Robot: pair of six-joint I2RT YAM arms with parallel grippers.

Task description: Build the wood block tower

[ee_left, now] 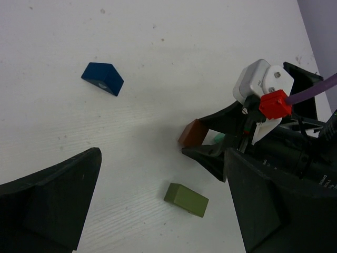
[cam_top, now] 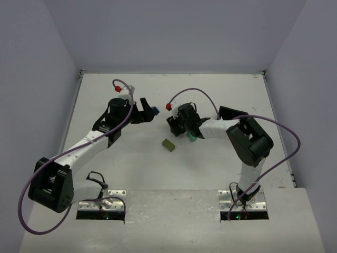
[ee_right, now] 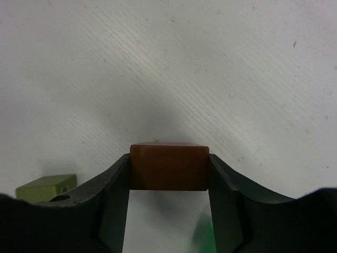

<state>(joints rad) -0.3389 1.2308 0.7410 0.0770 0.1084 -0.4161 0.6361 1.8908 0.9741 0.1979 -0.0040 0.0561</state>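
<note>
My right gripper point(ee_right: 168, 168) is shut on the brown-orange block point(ee_right: 168, 167), low over the table. In the left wrist view that block point(ee_left: 192, 133) sits at the right gripper's tips point(ee_left: 202, 150). The olive block point(cam_top: 168, 144) lies flat just in front of the right gripper point(cam_top: 172, 125). It also shows in the left wrist view point(ee_left: 186, 199) and the right wrist view point(ee_right: 46, 187). The mint-green cylinder point(cam_top: 190, 136) lies under the right wrist, mostly hidden. The blue block point(cam_top: 155, 110) lies just past my open, empty left gripper point(cam_top: 146, 112). No block rests on another.
The white table point(cam_top: 210, 100) is walled at the back and both sides. The two wrists are close together at mid-table. Purple cables point(cam_top: 287, 132) loop over both arms.
</note>
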